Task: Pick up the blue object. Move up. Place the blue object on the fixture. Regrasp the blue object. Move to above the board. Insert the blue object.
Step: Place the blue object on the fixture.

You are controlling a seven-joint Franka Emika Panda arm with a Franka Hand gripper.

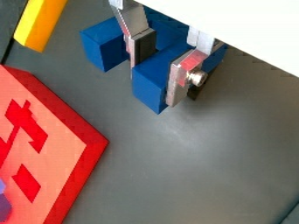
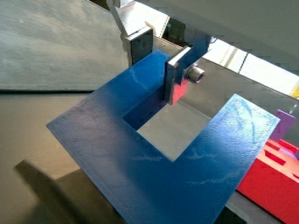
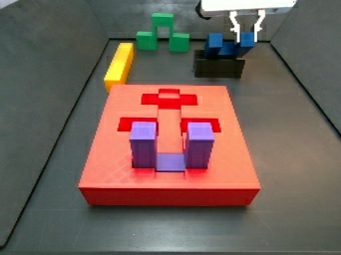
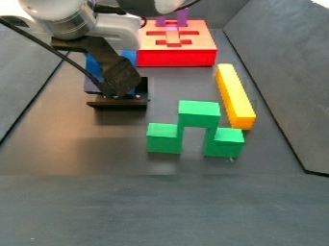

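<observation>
The blue object is held just above the black fixture at the far right, with its two arms pointing up. My gripper hangs tilted above it and straddles one arm. In both wrist views the silver fingers clamp that arm from two sides, and the gripper looks shut on the blue object. In a side view the arm hides most of the blue object and the fixture. The red board lies in the middle of the floor.
A lighter purple U-shaped block sits in the board's recess. A long yellow bar lies left of the fixture. A green block stands at the back. The board's corner shows near the gripper. Dark walls ring the floor.
</observation>
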